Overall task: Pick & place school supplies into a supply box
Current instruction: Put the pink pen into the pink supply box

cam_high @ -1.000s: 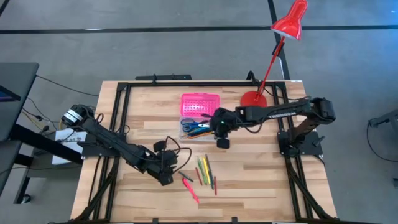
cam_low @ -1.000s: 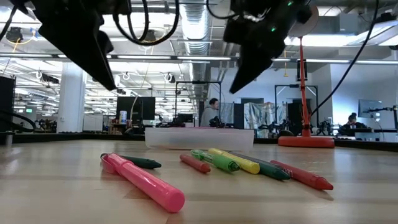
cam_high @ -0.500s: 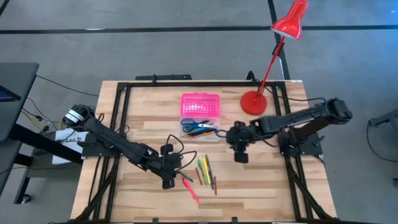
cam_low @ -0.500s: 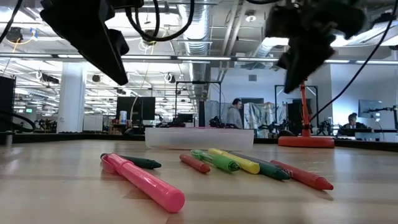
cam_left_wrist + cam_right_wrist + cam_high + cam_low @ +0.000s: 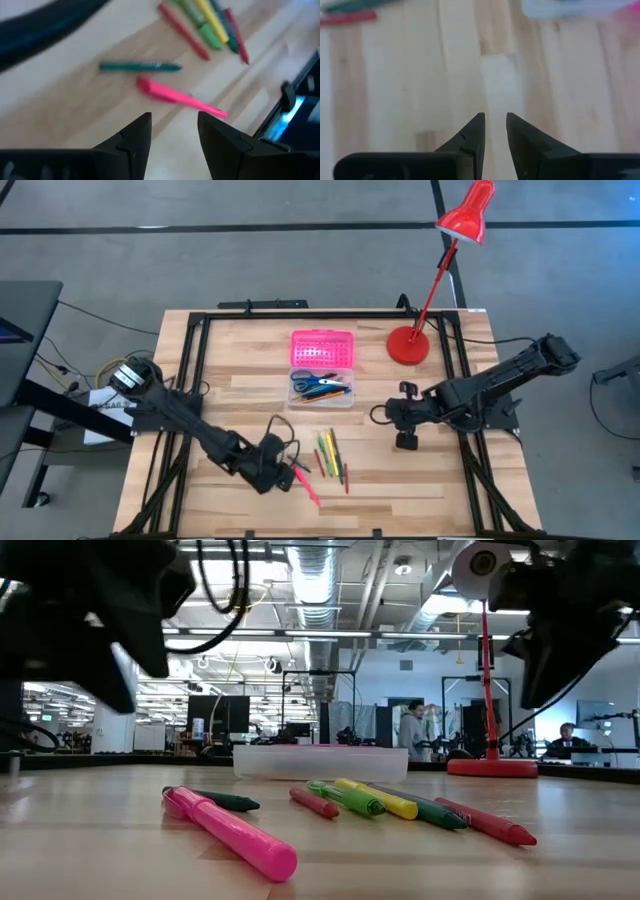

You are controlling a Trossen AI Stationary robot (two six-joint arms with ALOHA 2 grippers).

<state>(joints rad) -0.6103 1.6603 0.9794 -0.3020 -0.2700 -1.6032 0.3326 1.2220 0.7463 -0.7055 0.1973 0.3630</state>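
Observation:
The supply box stands open at the table's far middle, its pink lid [image 5: 322, 348] lying back behind the clear base [image 5: 322, 388], which holds blue-handled scissors and pens. Several pens [image 5: 330, 455] lie side by side near the table's middle. Nearer the front edge lie a pink marker [image 5: 308, 485] [image 5: 180, 97] and a green pen [image 5: 140, 66]. My left gripper [image 5: 280, 475] [image 5: 172, 130] hovers open just left of the pink marker, touching nothing. My right gripper [image 5: 405, 438] [image 5: 495, 130] hangs open over bare wood, right of the pens.
A red desk lamp stands with its round base [image 5: 407, 343] at the far right, its head reaching beyond the table. Black frame rails [image 5: 190, 360] run along the table's left, right and far edges. Bare wood [image 5: 400, 480] lies at the front right.
My right gripper has swung away from the supply box toward the table's right and near edges, sinking a little. My left gripper has rolled about its own axis and shifted a little toward the near edge, closer to the pink marker. The supplies have kept still.

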